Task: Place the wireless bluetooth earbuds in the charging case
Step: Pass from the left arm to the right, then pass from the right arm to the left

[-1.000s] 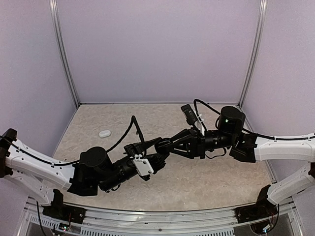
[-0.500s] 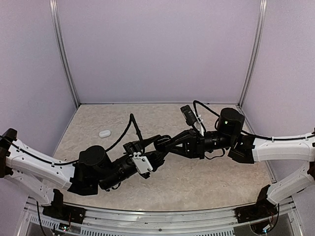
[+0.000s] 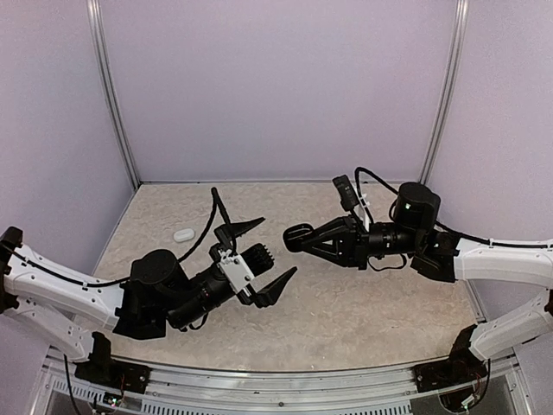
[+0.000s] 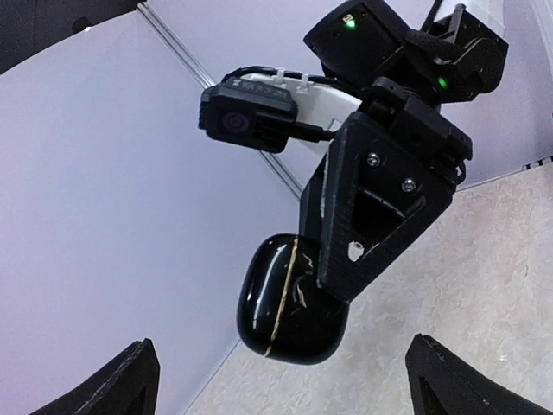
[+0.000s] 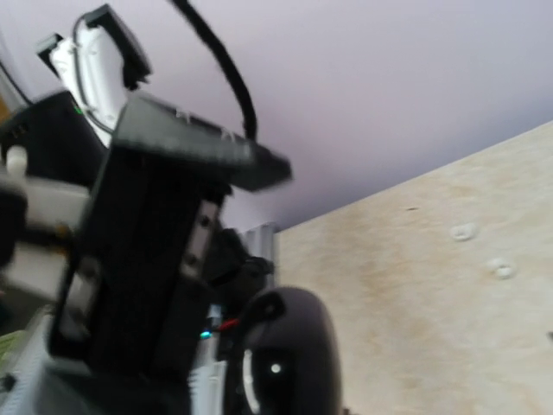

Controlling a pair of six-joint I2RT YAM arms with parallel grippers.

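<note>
A glossy black charging case (image 3: 296, 235) hangs above the middle of the table with my right gripper (image 3: 300, 236) shut on it. In the left wrist view the case (image 4: 289, 298) shows a thin gold seam, looks closed, and sits under a right finger (image 4: 380, 199). My left gripper (image 3: 270, 254) stands open and wide, a little left of the case and apart from it. Its two fingertips (image 4: 138, 372) frame the case from below. The right wrist view shows the case (image 5: 285, 354) as a dark rounded shape. Two tiny pale specks (image 5: 464, 231) lie on the table, too small to tell whether they are earbuds.
A small white case (image 3: 183, 234) lies on the table at the left, near the wall. Lilac walls close in the table on three sides, with metal posts (image 3: 117, 104) in the back corners. The left arm's body (image 5: 147, 251) fills the left of the right wrist view.
My left gripper has opened, let go of the black case and drawn back to the left. The right gripper keeps the case and has shifted slightly right.
</note>
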